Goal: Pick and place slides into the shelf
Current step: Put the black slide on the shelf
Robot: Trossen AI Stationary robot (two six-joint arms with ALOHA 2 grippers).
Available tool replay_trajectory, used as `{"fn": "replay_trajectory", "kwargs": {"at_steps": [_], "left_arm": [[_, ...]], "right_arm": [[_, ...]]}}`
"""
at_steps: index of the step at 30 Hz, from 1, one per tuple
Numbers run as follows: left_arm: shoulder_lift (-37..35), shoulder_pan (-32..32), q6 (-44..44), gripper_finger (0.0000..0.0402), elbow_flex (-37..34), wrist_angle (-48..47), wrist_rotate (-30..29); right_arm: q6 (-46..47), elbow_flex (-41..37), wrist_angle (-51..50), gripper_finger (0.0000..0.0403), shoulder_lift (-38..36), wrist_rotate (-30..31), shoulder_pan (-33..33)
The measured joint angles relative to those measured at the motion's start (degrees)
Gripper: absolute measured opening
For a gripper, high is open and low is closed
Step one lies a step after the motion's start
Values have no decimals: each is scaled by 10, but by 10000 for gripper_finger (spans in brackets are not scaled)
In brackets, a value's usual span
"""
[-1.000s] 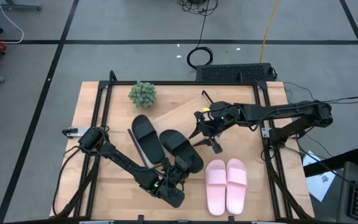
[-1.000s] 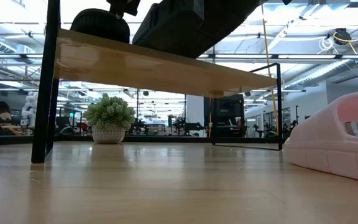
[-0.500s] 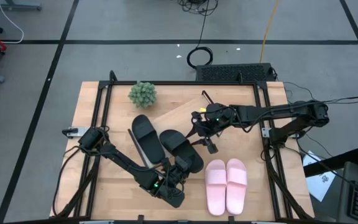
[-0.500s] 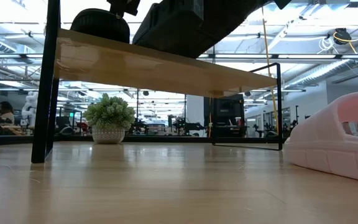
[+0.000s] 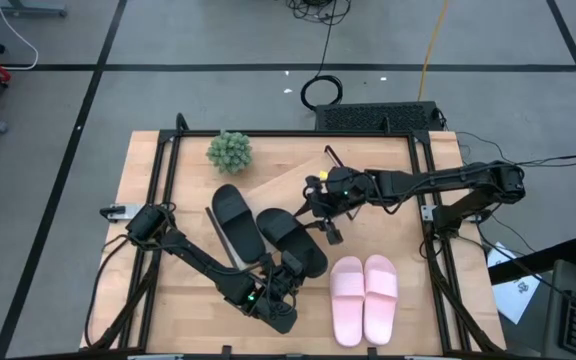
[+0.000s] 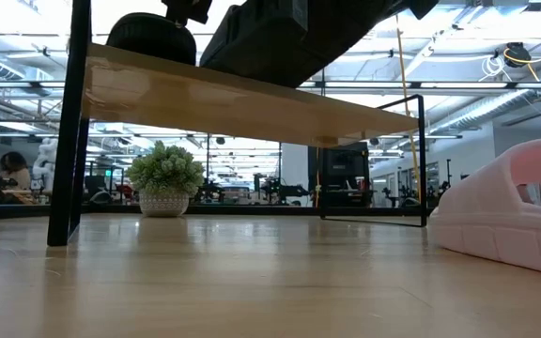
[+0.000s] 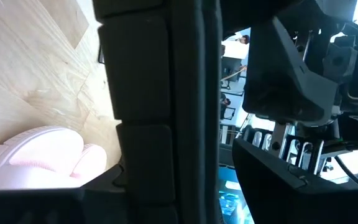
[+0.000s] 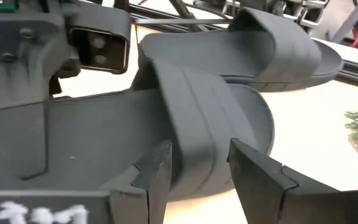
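Two black slides lie on the light-wood shelf (image 5: 290, 183), which stands slantwise on the table: one (image 5: 236, 218) nearer the left, the other (image 5: 293, 240) beside it. The pink pair (image 5: 364, 295) rests sole-down on the tabletop near the near edge. My left gripper (image 5: 286, 272) is at the heel end of the second black slide and part open. My right gripper (image 5: 320, 222) is open at that slide's other side. In the right wrist view its fingers (image 8: 157, 171) stand on either side of the slide's strap (image 8: 197, 124) without clearly touching it. My left gripper holds the second black slide by its heel end (image 5: 301, 262), coming from the table's near side, slanting. Its own body hides the place of contact, so the kind of hold cannot be told. The slide lies on the shelf board.
A small potted plant (image 5: 229, 151) stands on the table near the far edge, behind the shelf. The shelf's black wire end frames (image 6: 69, 122) stand on the tabletop. Black rails run along the table's left and right sides. Bare tabletop lies in front of the pink pair.
My right gripper has moved toward the table's left, closer to the second black slide, staying open. My left arm and the slides have kept still.
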Motion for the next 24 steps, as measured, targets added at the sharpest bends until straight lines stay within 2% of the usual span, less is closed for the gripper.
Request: {"fn": "replay_trajectory", "kwargs": {"at_steps": [24], "left_arm": [[0,0,7,201,0,1,0]], "right_arm": [[1,1,6,144,33,54,-3]]}}
